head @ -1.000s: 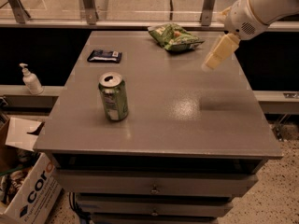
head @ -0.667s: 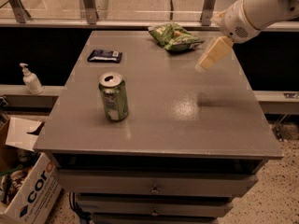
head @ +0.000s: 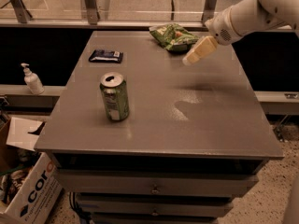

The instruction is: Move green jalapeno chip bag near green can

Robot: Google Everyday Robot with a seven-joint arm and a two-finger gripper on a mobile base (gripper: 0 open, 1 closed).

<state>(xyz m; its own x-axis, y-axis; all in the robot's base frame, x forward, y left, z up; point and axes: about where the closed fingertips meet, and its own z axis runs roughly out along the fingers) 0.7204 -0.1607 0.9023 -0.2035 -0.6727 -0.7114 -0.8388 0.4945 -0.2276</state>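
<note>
- Camera view shows the claw (head: 200, 50) hanging above the far right part of the surface (head: 212, 125), just beside the bag's near right edge and clear of it.
- Whether the claw is wide or narrow cannot be told from here; nothing shows in its hold.
- The bag (head: 174, 35) lies crinkled at the far edge of the surface, right of centre, untouched.
- The can (head: 114, 97) stands upright on the near left part, well apart from the bag, so the bag has most of the surface to cross.
- The arm (head: 252, 15) reaches in from the upper right with the claw angled down and left toward the bag, which looks like an approach for a grasp not yet made.
- A dark packet (head: 106, 56) lies flat between the far left corner and the can; the carry should pass to its right.
- The bag will likely deform when pinched, so a bite on the bulk should serve better than one on the edge strip.
- A pump bottle (head: 32, 78) stands on a ledge off to the left, out of play.
</note>
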